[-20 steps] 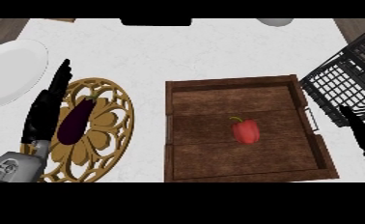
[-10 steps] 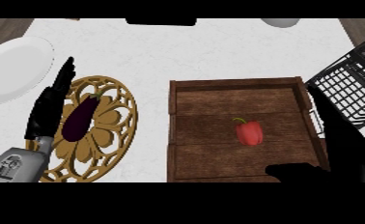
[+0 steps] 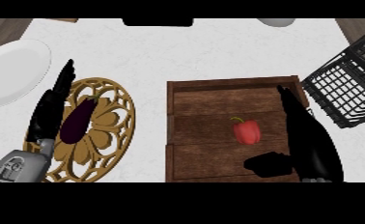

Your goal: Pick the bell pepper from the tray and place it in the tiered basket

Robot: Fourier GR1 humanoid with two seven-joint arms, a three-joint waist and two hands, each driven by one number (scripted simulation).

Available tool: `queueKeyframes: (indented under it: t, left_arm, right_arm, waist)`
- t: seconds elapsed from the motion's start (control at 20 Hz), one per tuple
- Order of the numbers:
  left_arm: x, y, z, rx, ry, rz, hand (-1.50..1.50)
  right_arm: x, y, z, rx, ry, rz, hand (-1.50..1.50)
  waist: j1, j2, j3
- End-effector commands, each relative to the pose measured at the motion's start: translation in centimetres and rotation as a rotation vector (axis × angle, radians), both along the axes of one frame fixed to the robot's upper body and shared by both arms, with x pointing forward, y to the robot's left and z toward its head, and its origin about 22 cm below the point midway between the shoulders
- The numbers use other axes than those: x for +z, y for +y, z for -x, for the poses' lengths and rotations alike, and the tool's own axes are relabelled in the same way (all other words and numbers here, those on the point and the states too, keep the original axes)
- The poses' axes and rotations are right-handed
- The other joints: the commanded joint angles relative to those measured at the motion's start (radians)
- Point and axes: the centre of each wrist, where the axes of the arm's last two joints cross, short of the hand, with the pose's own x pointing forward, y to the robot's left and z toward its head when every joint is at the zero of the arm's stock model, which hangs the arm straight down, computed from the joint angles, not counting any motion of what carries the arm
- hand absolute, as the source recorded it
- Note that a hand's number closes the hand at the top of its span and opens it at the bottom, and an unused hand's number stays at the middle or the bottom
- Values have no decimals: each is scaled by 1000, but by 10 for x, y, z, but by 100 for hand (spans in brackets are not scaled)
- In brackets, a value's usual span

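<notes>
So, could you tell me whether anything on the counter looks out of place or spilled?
Nothing stands out. The bell pepper sits intact on the wooden tray, the eggplant lies on the gold openwork mat, and nothing is spilled. The wire basket is cut off by the view's right edge.

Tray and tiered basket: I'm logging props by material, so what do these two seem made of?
The tray looks like dark-stained wood with a matte finish: plank seams and grain run across its floor. The tiered basket looks like black coated metal wire, going by its thin open grid, though plastic is possible.
</notes>
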Motion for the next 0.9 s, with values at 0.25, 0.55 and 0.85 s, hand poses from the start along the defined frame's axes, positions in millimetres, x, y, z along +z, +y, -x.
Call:
queueKeyframes:
  t: [0.25, 0.55, 0.85]
  left_arm:
    - [4, 2, -7, -3, 12, 6, 0]
    - [-11, -2, -2, 4, 22, -5, 0]
    - [-12, 9, -7, 24, 24, -3, 0]
  right_arm:
    - [-3, 28, 0, -130, 140, 139, -150]
    - [-9, 46, -7, -129, 121, 212, -150]
    - [-15, 56, -3, -137, 130, 198, -150]
  waist:
    - [-19, -2, 1]
    - [-14, 0, 1]
    - [-23, 1, 1]
